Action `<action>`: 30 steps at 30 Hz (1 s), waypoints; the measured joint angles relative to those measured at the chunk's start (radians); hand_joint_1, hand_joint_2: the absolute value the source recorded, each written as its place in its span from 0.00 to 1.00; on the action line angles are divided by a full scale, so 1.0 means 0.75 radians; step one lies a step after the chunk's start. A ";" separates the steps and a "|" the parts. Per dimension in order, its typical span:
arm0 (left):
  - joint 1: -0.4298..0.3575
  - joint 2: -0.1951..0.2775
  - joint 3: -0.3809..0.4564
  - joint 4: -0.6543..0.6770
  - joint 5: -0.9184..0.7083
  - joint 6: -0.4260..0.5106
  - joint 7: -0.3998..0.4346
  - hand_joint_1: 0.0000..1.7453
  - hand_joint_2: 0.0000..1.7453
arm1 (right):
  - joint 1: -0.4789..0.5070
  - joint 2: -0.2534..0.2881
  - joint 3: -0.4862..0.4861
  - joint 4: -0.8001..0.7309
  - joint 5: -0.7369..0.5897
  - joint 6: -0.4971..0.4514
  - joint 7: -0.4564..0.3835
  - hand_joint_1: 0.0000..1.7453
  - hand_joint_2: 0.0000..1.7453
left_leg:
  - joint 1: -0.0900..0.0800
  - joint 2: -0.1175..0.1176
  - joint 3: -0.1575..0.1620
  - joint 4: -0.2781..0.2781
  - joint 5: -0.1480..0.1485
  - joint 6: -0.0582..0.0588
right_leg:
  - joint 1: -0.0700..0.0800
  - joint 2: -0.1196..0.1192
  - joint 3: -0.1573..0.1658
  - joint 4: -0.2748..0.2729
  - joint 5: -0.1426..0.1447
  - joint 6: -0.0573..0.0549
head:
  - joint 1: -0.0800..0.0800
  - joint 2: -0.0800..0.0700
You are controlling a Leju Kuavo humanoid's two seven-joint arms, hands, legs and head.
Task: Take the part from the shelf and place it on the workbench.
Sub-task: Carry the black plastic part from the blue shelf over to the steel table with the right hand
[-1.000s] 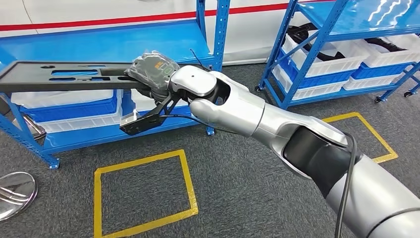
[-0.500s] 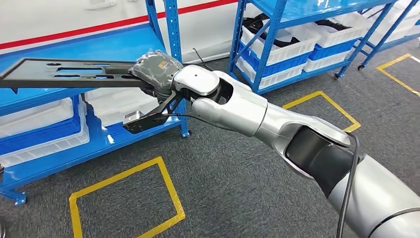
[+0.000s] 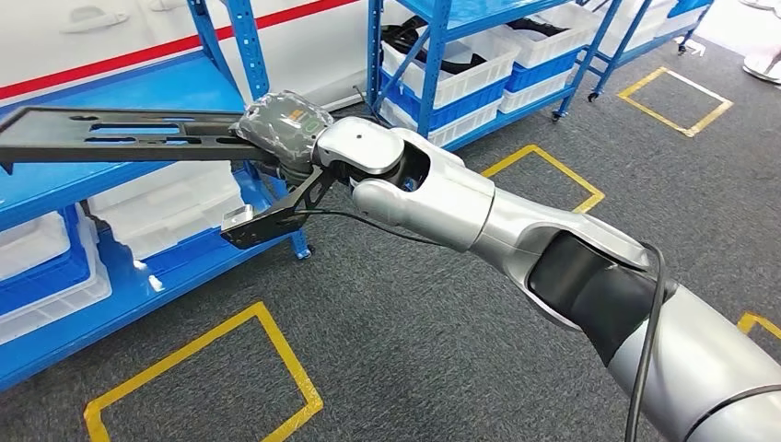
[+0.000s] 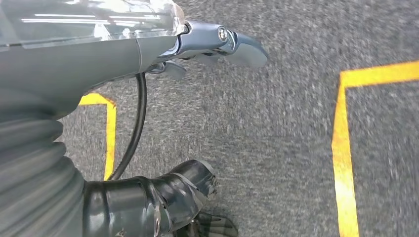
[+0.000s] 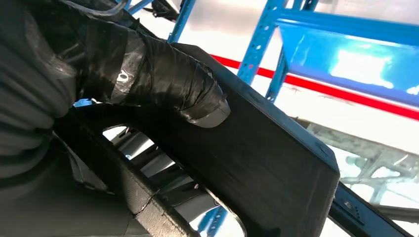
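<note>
A: Grey speckled carpet floor (image 3: 442, 304) marked with yellow tape squares (image 3: 198, 368); blue steel shelving racks (image 3: 101, 184) against a white wall with a red stripe.

B: And the part?

A: Long flat black plastic panel with slotted cut-outs (image 3: 120, 136), off the shelf, carried level in the air and reaching out well beyond the right hand (image 3: 281, 129). In the right wrist view, right hand clamped on one end, thick taped thumb pressed flat on the panel's face.

B: Left hand?

A: Left hand (image 4: 217, 44) hanging over the carpet, holding nothing; fingers apart or curled, cannot tell from that angle.

B: Best way through this step?

A: Probably the carry toward the workbench, with no workbench in sight yet. Worth holding the clamp firm: a one-ended grip on so long a piece likely means strong leverage and sag at the far tip. Better to turn slowly and keep the panel level.

B: Anything around the hand?

A: Just below it, a black bracket with a small silver block (image 3: 244, 221), apparently wrist hardware. Beyond the hand, a blue rack upright (image 3: 244, 46); under the panel, white and blue plastic bins (image 3: 166, 207) on the rack's lower shelf. Further off, another rack with white bins (image 3: 460, 64).

B: In the way?

A: Mainly the upright and the shelf edge close to the panel's span; risk of clipping with the far end during any swing.
</note>
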 joint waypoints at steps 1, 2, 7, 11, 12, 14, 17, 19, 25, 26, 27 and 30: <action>0.000 -0.001 0.000 0.000 0.001 0.000 0.000 0.00 1.00 | -0.004 0.002 0.000 0.000 0.000 0.001 0.001 1.00 1.00 | -0.002 0.015 0.003 -0.003 -0.001 -0.007 | 0.009 -0.004 0.001 -0.012 -0.003 -0.009 | 0.000 0.000; -0.001 -0.001 0.000 0.000 0.001 -0.001 0.000 0.00 1.00 | -0.007 0.003 0.000 0.000 0.000 0.002 0.002 1.00 1.00 | -0.003 0.031 0.009 -0.007 -0.002 -0.014 | 0.011 0.016 -0.001 -0.017 0.001 -0.016 | 0.000 0.000; -0.002 -0.001 0.000 0.000 0.003 -0.002 -0.001 0.00 1.00 | -0.022 0.017 0.000 -0.001 0.004 0.010 0.013 1.00 1.00 | 0.003 -0.093 -0.064 0.183 -0.124 -0.029 | -0.005 0.097 0.026 -0.060 0.024 -0.053 | 0.001 0.000; 0.009 0.009 0.000 0.000 0.004 -0.002 0.006 0.00 1.00 | -0.012 0.029 0.010 0.000 0.008 0.025 0.030 1.00 1.00 | 0.003 -0.127 -0.139 0.309 -0.119 -0.031 | -0.002 0.186 0.024 -0.040 0.016 -0.055 | 0.001 0.000; 0.009 0.011 0.000 0.000 0.004 -0.002 0.009 0.00 1.00 | -0.011 0.029 0.013 0.000 0.010 0.028 0.035 1.00 1.00 | 0.005 -0.138 -0.108 0.231 -0.065 -0.032 | -0.004 0.206 0.024 -0.029 0.009 -0.052 | 0.001 0.000; 0.010 0.015 0.000 0.000 0.004 -0.001 0.016 0.00 1.00 | -0.014 0.029 0.016 0.000 0.012 0.032 0.045 1.00 1.00 | 0.014 -0.194 -0.046 0.086 -0.008 -0.034 | -0.007 0.241 0.012 -0.001 -0.005 -0.039 | 0.002 0.000; 0.009 0.018 0.000 0.000 0.003 0.002 0.024 0.00 1.00 | -0.016 0.025 0.022 -0.002 0.014 0.040 0.051 1.00 1.00 | 0.012 -0.222 -0.022 0.031 -0.012 -0.030 | -0.013 0.292 -0.017 0.020 -0.005 -0.014 | 0.001 0.000; 0.007 0.019 0.000 0.000 0.002 0.003 0.025 0.00 1.00 | -0.016 0.014 0.024 -0.002 0.015 0.046 0.054 1.00 1.00 | 0.013 -0.192 -0.018 0.028 -0.008 -0.020 | -0.014 0.288 -0.026 0.023 -0.005 0.000 | 0.001 0.000; 0.005 0.019 0.000 0.000 0.002 0.002 0.011 0.00 1.00 | -0.084 0.003 0.078 0.009 0.063 0.125 0.052 1.00 1.00 | 0.012 -0.094 -0.008 0.021 -0.015 0.003 | -0.021 0.116 -0.213 0.367 -0.134 0.028 | 0.002 0.000; 0.004 0.019 0.000 0.000 0.003 0.001 0.009 0.00 1.00 | -0.103 0.002 0.100 0.012 0.077 0.143 0.049 1.00 1.00 | 0.011 -0.077 -0.004 0.021 -0.019 0.003 | -0.022 0.112 -0.209 0.350 -0.107 0.025 | 0.002 0.000; 0.003 0.019 0.000 0.000 0.003 0.001 0.007 0.00 1.00 | -0.125 0.002 0.121 0.016 0.089 0.157 0.046 1.00 1.00 | 0.010 -0.060 0.001 0.021 -0.024 0.001 | -0.020 0.104 -0.180 0.285 -0.063 0.019 | 0.002 0.000; -0.001 0.013 0.000 0.000 0.004 0.001 0.003 0.00 1.00 | -0.208 0.006 0.175 0.020 0.106 0.188 0.043 1.00 1.00 | 0.000 -0.013 0.019 0.017 -0.040 -0.009 | 0.010 0.022 -0.064 0.047 0.027 -0.016 | 0.001 0.000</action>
